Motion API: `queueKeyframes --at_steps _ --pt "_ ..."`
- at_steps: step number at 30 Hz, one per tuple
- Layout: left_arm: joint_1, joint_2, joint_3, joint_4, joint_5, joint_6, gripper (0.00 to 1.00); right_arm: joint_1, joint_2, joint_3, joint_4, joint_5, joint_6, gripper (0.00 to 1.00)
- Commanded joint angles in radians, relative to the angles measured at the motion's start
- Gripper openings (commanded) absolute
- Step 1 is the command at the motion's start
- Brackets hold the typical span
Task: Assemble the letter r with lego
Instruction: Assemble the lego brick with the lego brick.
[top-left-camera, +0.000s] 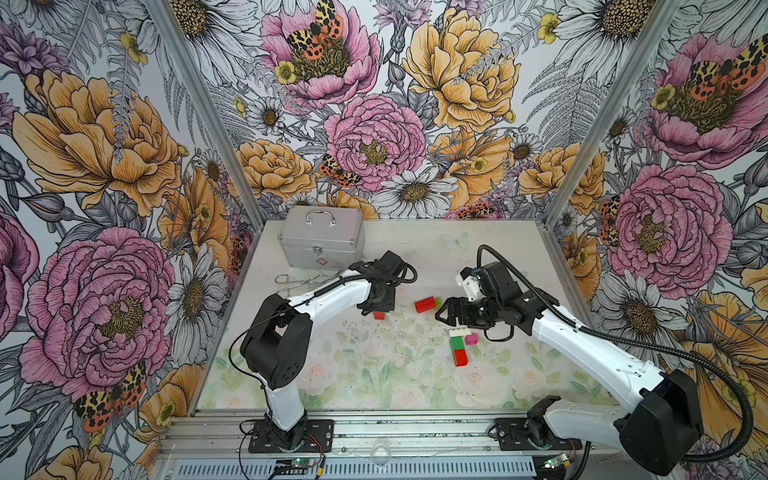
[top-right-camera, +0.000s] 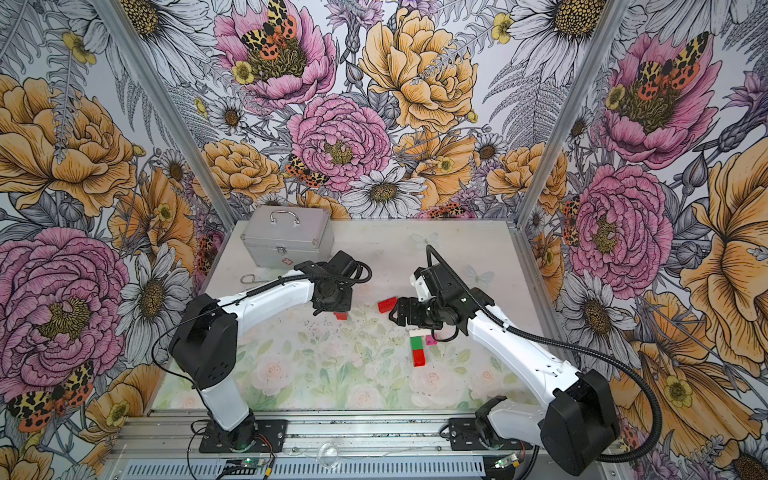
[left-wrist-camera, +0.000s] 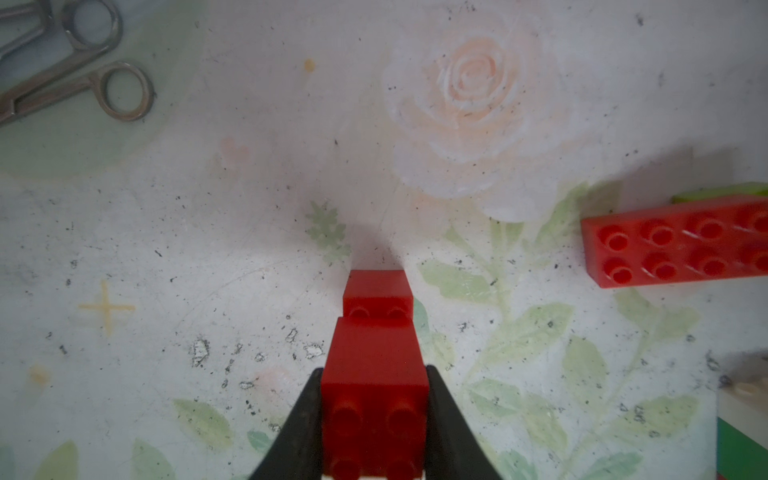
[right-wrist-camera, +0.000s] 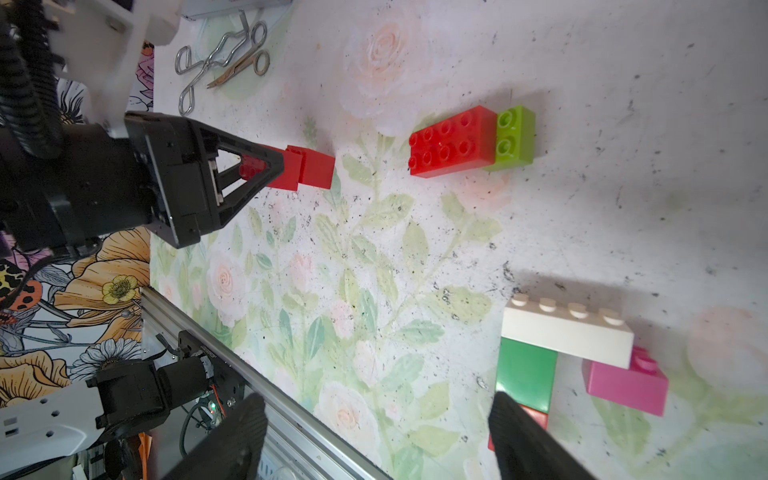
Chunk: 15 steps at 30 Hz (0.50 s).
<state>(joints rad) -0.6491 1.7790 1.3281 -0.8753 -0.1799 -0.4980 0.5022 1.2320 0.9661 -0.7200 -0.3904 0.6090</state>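
Note:
My left gripper (left-wrist-camera: 374, 376) is shut on a red lego brick (left-wrist-camera: 374, 399), and a second red brick (left-wrist-camera: 377, 291) is joined to its far end; in both top views the pair (top-left-camera: 379, 316) (top-right-camera: 340, 316) hangs just over the table. A long red brick (top-left-camera: 424, 305) with a lime brick (right-wrist-camera: 514, 139) against it lies between the arms. Near my open right gripper (top-left-camera: 443, 316) (right-wrist-camera: 376, 436), which holds nothing, a white brick (top-left-camera: 459, 332) tops a dark green brick (top-left-camera: 457, 343) and a red brick (top-left-camera: 460, 358), with a pink brick (top-left-camera: 471, 339) beside them.
A silver metal case (top-left-camera: 321, 241) stands at the back left. Metal scissors and forceps (top-left-camera: 297, 282) lie in front of it, behind the left arm. The aluminium rail (top-left-camera: 374, 432) runs along the table's front edge.

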Motion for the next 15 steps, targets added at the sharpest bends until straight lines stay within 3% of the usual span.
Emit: queueKeyframes --at_steps 1,15 --pt "0.013 -0.004 -0.024 0.029 0.025 -0.015 0.12 -0.01 0.003 0.014 0.011 -0.005 -0.011 0.85" --pt "0.01 0.004 -0.04 0.04 0.041 -0.029 0.11 -0.023 0.001 0.017 -0.006 -0.001 -0.022 0.85"
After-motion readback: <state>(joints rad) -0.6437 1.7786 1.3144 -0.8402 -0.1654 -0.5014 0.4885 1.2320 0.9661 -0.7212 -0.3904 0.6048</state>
